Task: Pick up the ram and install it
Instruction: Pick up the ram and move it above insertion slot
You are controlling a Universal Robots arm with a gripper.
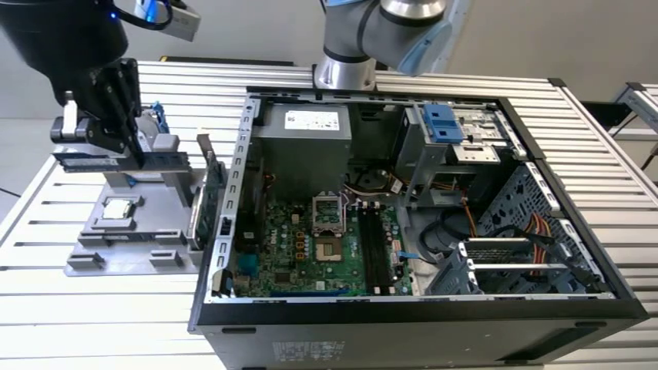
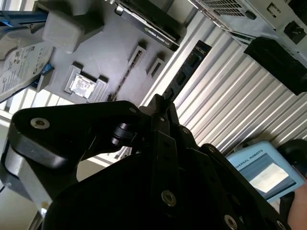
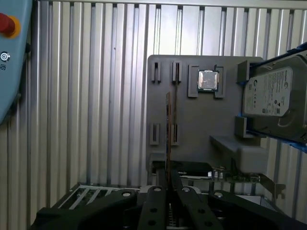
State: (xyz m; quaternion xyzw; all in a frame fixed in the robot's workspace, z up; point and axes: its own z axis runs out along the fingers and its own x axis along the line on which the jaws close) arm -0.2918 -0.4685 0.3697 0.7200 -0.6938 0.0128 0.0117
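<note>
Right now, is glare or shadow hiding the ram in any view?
First wrist view: evenly lit, ram plain edge-on in the gripper, processor chip glinting. Second wrist view: gripper a dark mass against the bright ribbed table. Exterior view: no glare, ram shows below the black gripper.

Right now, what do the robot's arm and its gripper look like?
The arm has silver-grey round joints with a light blue cap. The gripper is black, with screwed link plates and narrow jaws. A silver camera box sits by its wrist.

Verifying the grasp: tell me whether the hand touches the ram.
Touching. In the first wrist view the ram runs edge-on into the hand, which is closed on both its faces.
</note>
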